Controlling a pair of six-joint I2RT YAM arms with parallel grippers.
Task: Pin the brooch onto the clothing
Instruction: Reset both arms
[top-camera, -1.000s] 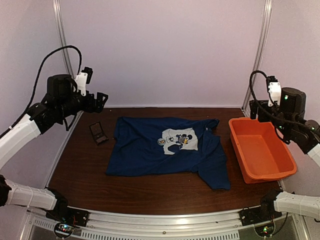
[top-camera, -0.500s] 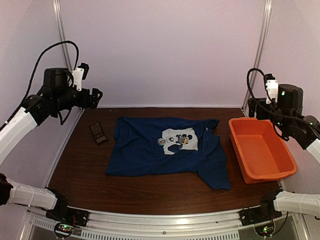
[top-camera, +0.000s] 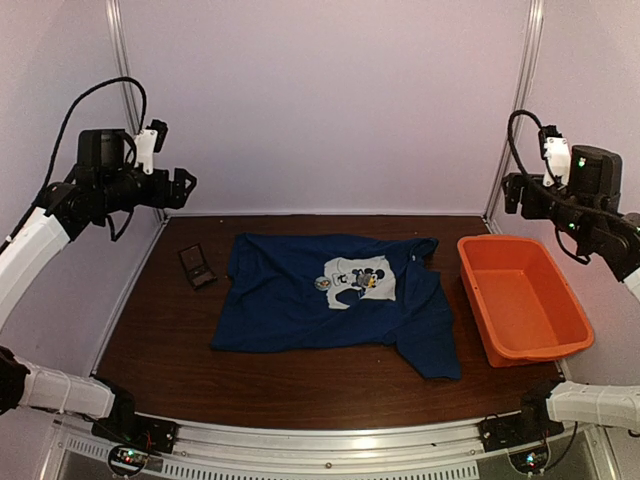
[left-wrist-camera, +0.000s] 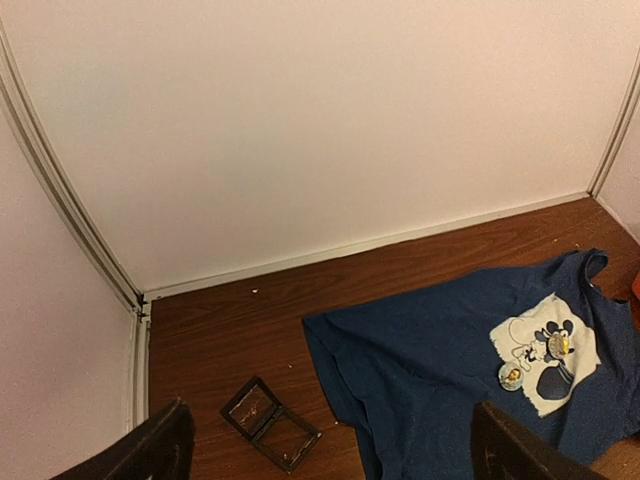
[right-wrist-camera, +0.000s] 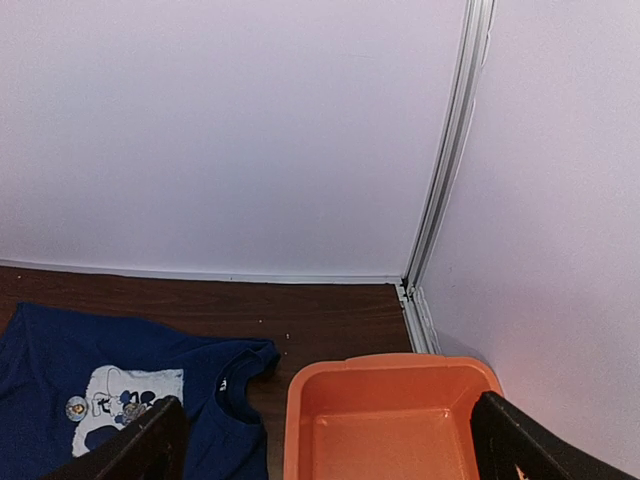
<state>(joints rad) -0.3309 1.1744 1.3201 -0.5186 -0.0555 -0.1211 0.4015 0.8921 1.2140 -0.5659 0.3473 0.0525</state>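
The clothing (top-camera: 290, 300), a navy T-shirt with a white mouse print, lies spread flat on the brown table; it also shows in both wrist views (left-wrist-camera: 430, 360) (right-wrist-camera: 50, 345). The brooch (top-camera: 323, 284), a tiny round badge, sits on the shirt at the print's left edge (left-wrist-camera: 511, 376) (right-wrist-camera: 76, 407). My left gripper (top-camera: 186, 187) hangs high over the table's far left corner, open and holding nothing (left-wrist-camera: 335, 445). My right gripper (top-camera: 511, 195) hovers high above the far right corner, also open and holding nothing (right-wrist-camera: 330, 445).
A small black hinged box (top-camera: 197, 266) lies open on the table left of the shirt (left-wrist-camera: 271, 423). An orange plastic tub (top-camera: 470, 285) stands at the right, its rim (right-wrist-camera: 390, 364) close to the shirt's collar. White walls close the back and sides.
Both arms have drawn up: the left gripper moved up and left, the right gripper straight up. Shirt, brooch, box and tub have stayed put.
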